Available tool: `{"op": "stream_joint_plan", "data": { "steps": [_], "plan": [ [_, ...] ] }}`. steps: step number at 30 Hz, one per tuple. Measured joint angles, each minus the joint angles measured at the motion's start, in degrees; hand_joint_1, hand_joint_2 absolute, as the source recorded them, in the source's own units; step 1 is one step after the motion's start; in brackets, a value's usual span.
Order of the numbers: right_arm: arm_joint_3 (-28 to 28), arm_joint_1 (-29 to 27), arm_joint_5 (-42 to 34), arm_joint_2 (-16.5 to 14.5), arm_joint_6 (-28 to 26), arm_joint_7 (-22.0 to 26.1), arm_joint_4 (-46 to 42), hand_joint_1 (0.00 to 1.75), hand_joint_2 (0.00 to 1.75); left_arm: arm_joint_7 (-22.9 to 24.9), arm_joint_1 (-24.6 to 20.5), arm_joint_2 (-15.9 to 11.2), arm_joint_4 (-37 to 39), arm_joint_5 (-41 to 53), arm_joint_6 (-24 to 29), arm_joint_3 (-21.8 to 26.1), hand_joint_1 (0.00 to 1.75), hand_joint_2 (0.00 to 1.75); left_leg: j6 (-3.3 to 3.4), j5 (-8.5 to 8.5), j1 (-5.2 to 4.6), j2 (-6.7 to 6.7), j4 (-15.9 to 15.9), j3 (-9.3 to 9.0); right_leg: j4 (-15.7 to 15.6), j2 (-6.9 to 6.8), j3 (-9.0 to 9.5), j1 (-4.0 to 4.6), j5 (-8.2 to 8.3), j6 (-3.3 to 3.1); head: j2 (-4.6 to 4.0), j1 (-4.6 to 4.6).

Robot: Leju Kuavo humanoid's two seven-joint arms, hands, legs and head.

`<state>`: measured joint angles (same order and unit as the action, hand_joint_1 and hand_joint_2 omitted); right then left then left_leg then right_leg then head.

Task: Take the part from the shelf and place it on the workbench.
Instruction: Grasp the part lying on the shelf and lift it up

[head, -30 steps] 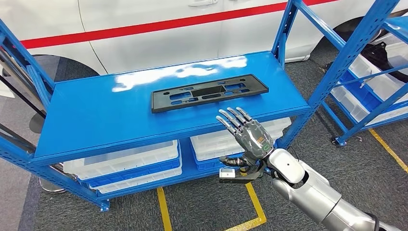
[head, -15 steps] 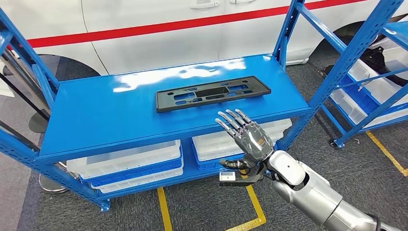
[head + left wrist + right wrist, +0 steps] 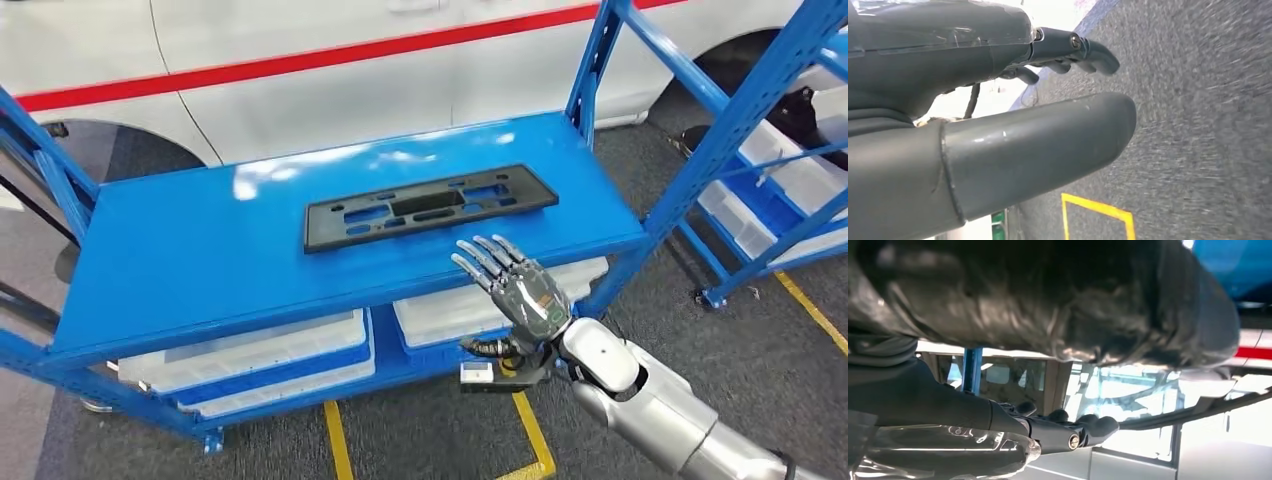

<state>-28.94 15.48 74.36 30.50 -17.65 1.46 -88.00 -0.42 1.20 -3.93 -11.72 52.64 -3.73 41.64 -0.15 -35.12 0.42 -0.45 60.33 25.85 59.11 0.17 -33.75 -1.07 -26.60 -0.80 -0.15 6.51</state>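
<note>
A long black plastic part (image 3: 430,207) with several cut-outs lies flat across the middle of the blue shelf top (image 3: 200,250). My right hand (image 3: 515,285) hovers at the shelf's front edge, just below and right of the part's middle, fingers spread and holding nothing; it does not touch the part. The right wrist view shows that same right hand (image 3: 1058,432) with straight dark fingers and nothing in it. In the left wrist view my left hand (image 3: 1013,100) hangs over grey carpet, its thumb and fingers apart and empty.
White bins (image 3: 260,345) sit on the lower shelf level. Blue uprights (image 3: 720,130) stand to the right, with a second blue rack (image 3: 790,170) holding bins beyond. A white vehicle with a red stripe (image 3: 330,60) is behind the shelf. Yellow floor tape (image 3: 530,430) marks the carpet.
The whole view has shifted slightly as the camera moved. My right hand stays open near the shelf's front edge, and the part has not been touched.
</note>
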Motion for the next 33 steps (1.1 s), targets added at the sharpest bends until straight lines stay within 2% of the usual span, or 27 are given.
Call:
{"op": "stream_joint_plan", "data": {
  "steps": [2, 3, 4, 5, 7, 8, 9, 11, 13, 14, 15, 16, 18, 19, 20, 21, 23, 24, 25, 27, 29, 31, 33],
  "plan": [
    [0.0, 0.0, 0.0, 0.0, 0.0, 0.0, -0.1, 0.0, 0.0, 0.0, 0.0, 0.0, 0.0, 0.0, 0.0, 0.0, 0.0, 0.0, -0.38, -2.41, 0.1, 0.05, 8.6, 5.51, -0.1, -0.18, 0.92, 0.05, -0.83, -0.32, 0.0, 0.0],
    [0.0, -0.1, 0.0, 0.0, 0.0, 0.0, -0.1, 0.0, 0.0, 0.0, 0.1, 0.0, 0.0, 0.1, 0.0, 0.0, 0.0, 0.0, -0.48, -2.78, 0.13, 0.06, 12.2, 8.37, -0.1, -0.19, 1.41, 0.09, -1.3, -0.33, 0.0, 0.01],
    [0.0, -0.2, 0.0, 0.0, 0.0, 0.0, -0.1, 0.0, 0.0, -0.1, 0.2, 0.0, 0.0, 0.1, 0.0, 0.0, 0.0, 0.0, -0.49, -1.8, 0.14, 0.06, 13.8, 10.43, -0.1, -0.17, 2.04, 0.11, -1.82, -0.31, 0.0, 0.0],
    [0.0, -0.2, 0.0, 0.0, 0.1, 0.0, -0.1, 0.0, 0.0, -0.1, 0.4, 0.1, 0.1, 0.1, 0.0, 0.0, 0.0, 0.0, -0.42, 0.49, 0.15, 0.06, 13.2, 11.46, -0.1, -0.13, 2.8, 0.12, -2.39, -0.25, 0.0, 0.01],
    [0.0, -0.2, 0.0, 0.0, 0.1, 0.1, -0.1, 0.0, 0.0, -0.1, 0.6, 0.1, 0.1, 0.2, 0.0, 0.0, 0.0, 0.0, 0.03, 6.98, 0.09, 0.07, 7.0, 10.91, -0.1, -0.07, 4.47, 0.09, -3.67, 0.03, 0.0, 0.03],
    [0.0, -0.2, 0.0, 0.0, 0.1, 0.1, -0.1, 0.0, 0.0, -0.1, 0.7, 0.1, 0.2, 0.3, 0.0, 0.0, 0.0, 0.0, 0.36, 9.16, -0.11, 0.1, 4.1, 10.27, -0.2, -0.04, 4.99, 0.15, -4.2, 0.29, 0.0, 0.04],
    [0.0, -0.2, 0.0, 0.0, 0.2, 0.1, -0.1, 0.0, 0.0, -0.1, 0.6, 0.0, 0.2, 0.3, 0.1, 0.0, 0.0, 0.0, 0.76, 9.94, -0.32, 0.12, 1.7, 9.57, -0.2, -0.03, 5.19, 0.19, -4.57, 0.59, 0.0, 0.03],
    [0.0, -0.2, 0.1, 0.0, 0.3, 0.1, -0.1, 0.0, 0.0, -0.1, 0.6, 0.0, 0.3, 0.4, 0.1, 0.0, 0.0, 0.0, 1.53, 9.1, -0.69, 0.14, -0.1, 9.02, -0.3, -0.02, 5.26, 0.32, -4.68, 1.28, 0.0, 0.03],
    [0.0, -0.3, 0.1, -0.1, 0.4, 0.1, -0.2, 0.0, 0.0, -0.1, 0.6, 0.0, 0.3, 0.4, 0.2, 0.0, 0.0, 0.0, 2.26, 8.53, -0.55, 0.06, -1.3, 8.04, 0.1, -0.1, 5.41, 0.25, -4.6, 1.8, 0.0, 0.04],
    [0.0, -0.3, 0.1, -0.1, 0.4, 0.1, -0.3, 0.0, 0.0, -0.1, 0.6, 0.0, 0.3, 0.4, 0.2, 0.0, 0.0, 0.0, 2.62, 8.41, -0.44, 0.02, -1.8, 7.28, 1.3, -0.13, 4.97, 0.19, -4.75, 1.98, 0.0, 0.05],
    [0.0, -0.2, 0.1, -0.1, 0.4, 0.1, -0.4, 0.0, 0.0, -0.1, 0.6, 0.0, 0.3, 0.4, 0.2, 0.0, 0.0, 0.0, 2.96, 8.26, -0.34, -0.01, -2.2, 6.47, 3.7, -0.14, 3.7, 0.16, -5.25, 2.14, 0.0, 0.06],
    [0.0, -0.2, 0.1, -0.1, 0.5, 0.1, -0.4, 0.0, 0.0, -0.1, 0.6, 0.0, 0.3, 0.5, 0.2, 0.0, 0.0, 0.0, 3.25, 7.99, -0.32, -0.01, -2.5, 5.82, 7.1, -0.14, 1.59, 0.14, -6.12, 2.27, 0.0, 0.07],
    [0.0, -0.3, 0.1, -0.1, 0.5, 0.1, -0.4, 0.0, 0.0, -0.1, 0.5, 0.1, 0.3, 0.5, 0.2, 0.0, 0.0, 0.0, 3.56, 7.2, -0.35, -0.08, -2.7, 4.79, 14.0, -0.13, -3.82, 0.16, -8.27, 2.47, 0.0, 0.05],
    [0.0, -0.4, 0.1, -0.1, 0.5, 0.1, -0.4, 0.0, 0.0, -0.1, 0.5, 0.1, 0.3, 0.5, 0.2, 0.0, 0.0, 0.0, 3.58, 6.7, -0.39, -0.14, -2.7, 4.19, 15.5, -0.14, -5.81, 0.17, -8.48, 2.5, 0.0, 0.05],
    [-0.1, -0.5, 0.1, -0.1, 0.5, 0.1, -0.4, 0.0, 0.0, -0.2, 0.5, 0.1, 0.3, 0.5, 0.2, 0.0, 0.0, 0.0, 3.53, 6.13, -0.42, -0.19, -2.7, 3.43, 15.2, -0.14, -6.82, 0.18, -7.61, 2.48, 0.0, 0.05],
    [-0.1, -0.5, 0.1, -0.1, 0.5, 0.1, -0.4, 0.0, 0.0, -0.2, 0.6, 0.1, 0.3, 0.5, 0.2, 0.0, 0.0, 0.0, 3.43, 5.49, -0.44, -0.24, -2.7, 2.54, 12.9, -0.14, -6.79, 0.22, -5.53, 2.36, 0.0, 0.05],
    [-0.1, -0.5, 0.1, 0.0, 0.6, 0.1, -0.4, 0.0, 0.0, -0.2, 0.6, 0.1, 0.3, 0.5, 0.2, 0.0, 0.0, 0.0, 3.13, 4.16, -0.48, -0.27, -2.6, 0.8, 5.9, -0.11, -5.34, 0.48, 0.2, 1.84, 0.0, 0.04],
    [-0.1, -0.5, 0.1, 0.0, 0.6, 0.1, -0.3, 0.0, 0.0, -0.2, 0.5, 0.2, 0.4, 0.5, 0.2, 0.0, 0.0, 0.0, 2.88, 3.59, -0.52, -0.33, -2.6, 0.27, 3.2, -0.08, -4.73, 0.69, 1.94, 1.55, 0.0, 0.05],
    [-0.1, -0.6, 0.1, 0.0, 0.7, 0.1, -0.3, 0.0, 0.0, -0.2, 0.5, 0.2, 0.4, 0.5, 0.3, 0.0, 0.0, 0.0, 2.58, 3.14, -0.54, -0.39, -2.6, 0.05, 1.7, -0.08, -4.39, 0.89, 3.05, 1.24, 0.0, 0.05],
    [-0.1, -0.5, 0.1, 0.0, 0.8, 0.0, -0.4, 0.0, 0.0, -0.2, 0.4, 0.3, 0.4, 0.5, 0.3, 0.0, 0.0, 0.0, 1.95, 2.88, -0.61, -0.46, -2.4, -0.17, 1.1, -0.04, -4.08, 1.03, 2.97, 0.73, 0.0, 0.05],
    [0.0, -0.5, 0.1, 0.0, 1.1, 0.0, -0.5, 0.0, 0.87, -0.2, 0.3, 0.3, 0.4, 0.5, 0.3, 0.0, 0.0, 0.0, 1.43, 3.07, -0.54, -0.26, -0.6, 0.35, 0.2, -0.04, -3.08, 0.78, 2.97, 0.25, 0.0, 0.04],
    [0.0, -0.5, -0.1, -0.1, 1.6, 0.0, -0.5, 0.0, 1.75, -0.3, 0.3, 0.3, 0.4, 0.6, 0.2, 0.0, 0.0, 0.0, 0.78, 1.89, -0.3, -0.08, 4.9, 3.3, -0.6, -0.14, -1.85, 0.48, 2.64, -0.18, 0.0, 0.03],
    [0.0, -0.6, -0.2, -0.1, 2.2, -0.1, -0.4, 0.0, 1.75, -0.3, 0.3, 0.3, 0.4, 0.7, 0.2, 0.1, 0.0, 0.0, 0.13, -1.22, -0.02, -0.02, 11.5, 7.72, -0.9, -0.21, -1.15, 0.32, 2.11, -0.39, 0.0, 0.01]
  ]
}}
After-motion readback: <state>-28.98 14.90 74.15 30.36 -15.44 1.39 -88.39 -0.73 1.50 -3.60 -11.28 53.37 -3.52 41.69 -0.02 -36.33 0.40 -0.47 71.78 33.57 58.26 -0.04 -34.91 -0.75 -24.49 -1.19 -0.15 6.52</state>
